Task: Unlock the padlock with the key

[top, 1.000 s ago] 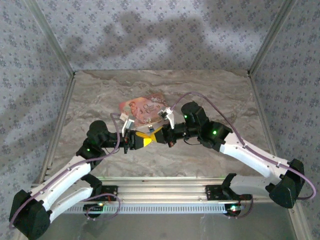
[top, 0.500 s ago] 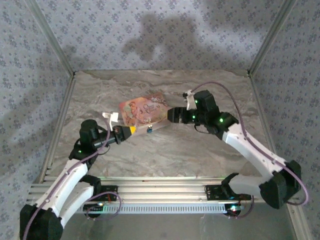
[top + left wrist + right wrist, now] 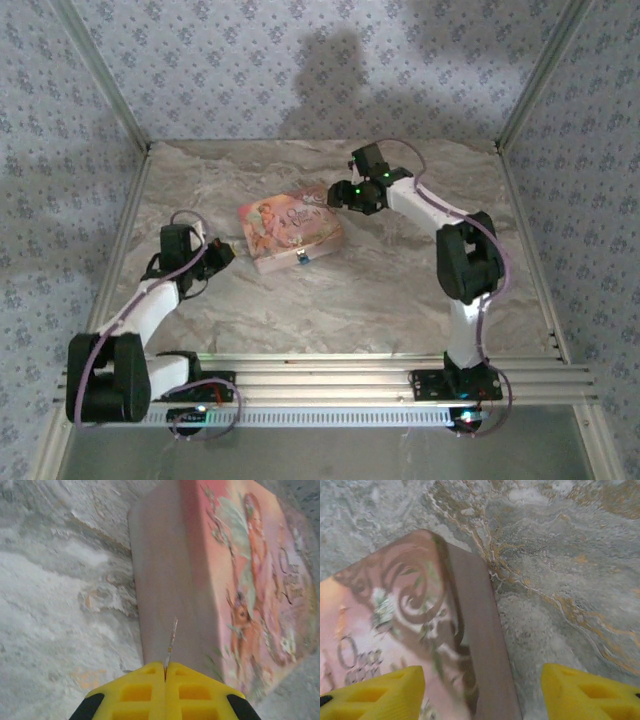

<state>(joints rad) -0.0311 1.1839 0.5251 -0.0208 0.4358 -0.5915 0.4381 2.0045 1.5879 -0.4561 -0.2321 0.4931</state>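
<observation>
Looking down on the marbled bench (image 3: 400, 290), the pink picture-printed box (image 3: 290, 228) lies flat near the middle, a little toward the far edge. The padlock (image 3: 302, 258) is a tiny blue speck right against the box's near side, facing the near edge of the bench.

The left gripper (image 3: 165, 672) is off the box's left end, toward the bench's left edge. Its yellow fingertips (image 3: 135, 692) are pressed tight together and pinch the key (image 3: 171, 642), a thin pale sliver poking straight out at the box's plain side wall. Whether the key's tip touches that wall, I can't tell. The key and the padlock are apart, with the box's near-left corner between them.

The right gripper (image 3: 335, 195) hangs over the box's far-right corner, toward the far edge of the bench. Its jaws stand wide apart and grip nothing, one finger over the printed lid and the other over bare marble.
</observation>
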